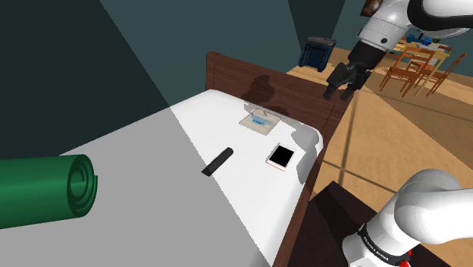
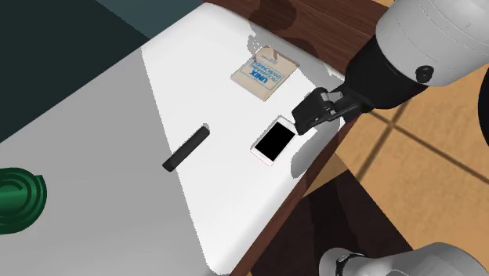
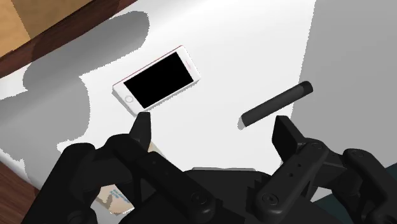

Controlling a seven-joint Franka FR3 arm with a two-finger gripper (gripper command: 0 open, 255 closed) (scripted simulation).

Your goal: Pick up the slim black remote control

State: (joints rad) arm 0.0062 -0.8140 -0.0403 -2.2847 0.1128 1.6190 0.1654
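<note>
- Jaws hang wide open and empty above the bed's (image 1: 258, 190) edge.
- Slim black remote (image 3: 277, 104) lies flat mid-bed, near the phone (image 3: 156, 80), not touching.
- Best: centre over it, close across its narrow width.

a pale-framed phone (image 1: 281, 157) with a black screen lies flat on the white bed (image 1: 144, 159), near its edge. just beyond it sits a pale booklet (image 1: 260, 120) (blue print on its cover), close to the dark wooden headboard (image 1: 280, 87). a rolled green mat (image 1: 45, 190) rests at the shoulder view's left. far off, wooden chairs (image 1: 413, 70) stand on a tan floor (image 1: 394, 144).
</note>
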